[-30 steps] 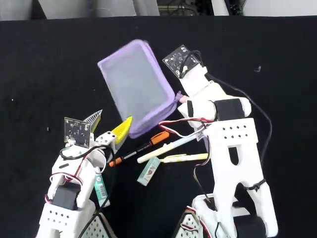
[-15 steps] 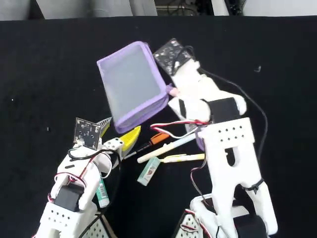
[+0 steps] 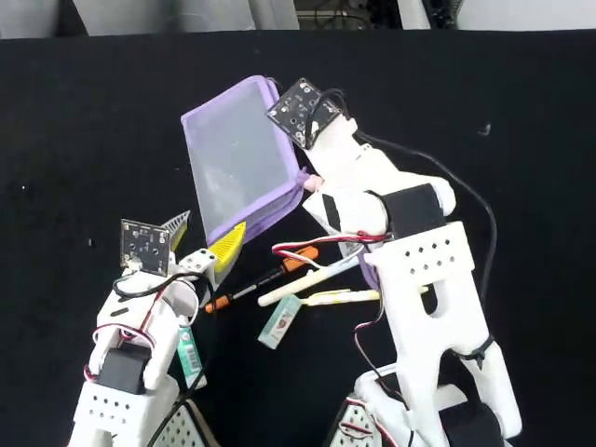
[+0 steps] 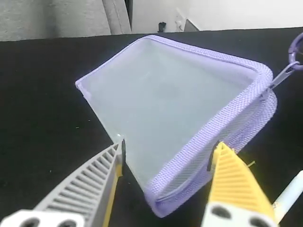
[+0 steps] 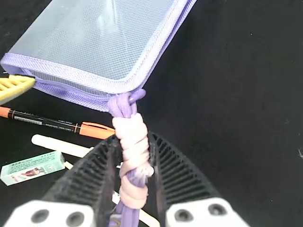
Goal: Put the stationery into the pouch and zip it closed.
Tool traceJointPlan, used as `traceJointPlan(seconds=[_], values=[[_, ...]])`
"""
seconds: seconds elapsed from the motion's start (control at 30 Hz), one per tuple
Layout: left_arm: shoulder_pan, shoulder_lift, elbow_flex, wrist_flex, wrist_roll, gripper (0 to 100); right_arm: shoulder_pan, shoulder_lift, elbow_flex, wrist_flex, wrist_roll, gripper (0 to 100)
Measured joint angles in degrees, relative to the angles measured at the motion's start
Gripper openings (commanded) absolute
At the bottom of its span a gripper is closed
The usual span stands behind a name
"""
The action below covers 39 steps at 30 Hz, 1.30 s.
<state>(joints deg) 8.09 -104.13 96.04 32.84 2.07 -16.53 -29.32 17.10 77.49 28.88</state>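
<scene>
Pouch [image 3: 237,154] and stationery share the black counter [image 3: 521,140]. We see the lilac mesh pouch toward the far side, between the two arms, set at an angle. The right fingers [image 5: 110,153] are clenched on the pink-and-purple pull cord [image 5: 130,135] that hangs from the pouch's zip corner; the cord runs straight down between them. In the high view these fingers sit just beside the pouch's right-hand edge. The left fingers [image 4: 229,179], one grey and one yellow, are spread apart on either side of the pouch's near corner, grasping nothing; we cannot tell whether they touch the fabric. The stationery lies outside the pouch, on the counter between the arms and nearer to their bases. An orange pen [image 3: 265,275] lies closest to the pouch, a white pen [image 3: 307,277] just beside it, then a pale yellow pen [image 3: 340,296], and a small green-and-white eraser [image 3: 279,321] nearest the bases. Red, white and black wires loop from the right arm over the ends of the pens.
</scene>
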Motion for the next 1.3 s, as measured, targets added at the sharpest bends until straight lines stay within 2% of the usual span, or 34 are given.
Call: traceJointPlan(seconds=[0.4, 0.67, 0.77, 0.9, 1.2, 1.3], values=[[0.26, 4.22, 0.18, -0.88, -3.6, 30, 0.0, 0.0, -1.67, 0.0, -2.02, 1.1], [-2.99, 15.74, 0.35, -14.59, -3.69, 24, 0.0, -0.18, -1.67, 0.97, -2.02, 1.1], [-3.08, 18.55, 0.35, -16.35, -3.69, 24, -0.09, -0.26, -1.67, 0.97, -2.02, 1.1], [-2.64, 18.2, 0.35, -15.3, -3.69, 24, -0.09, -0.26, -1.67, 0.97, -2.02, 1.1], [-1.49, 2.99, 0.26, -2.2, -3.69, 24, -0.09, -0.35, -1.67, 0.97, -2.02, 1.1], [-1.49, 0.79, 0.26, -1.05, -3.69, 24, -0.09, -0.35, -1.67, 0.97, -2.02, 1.1]])
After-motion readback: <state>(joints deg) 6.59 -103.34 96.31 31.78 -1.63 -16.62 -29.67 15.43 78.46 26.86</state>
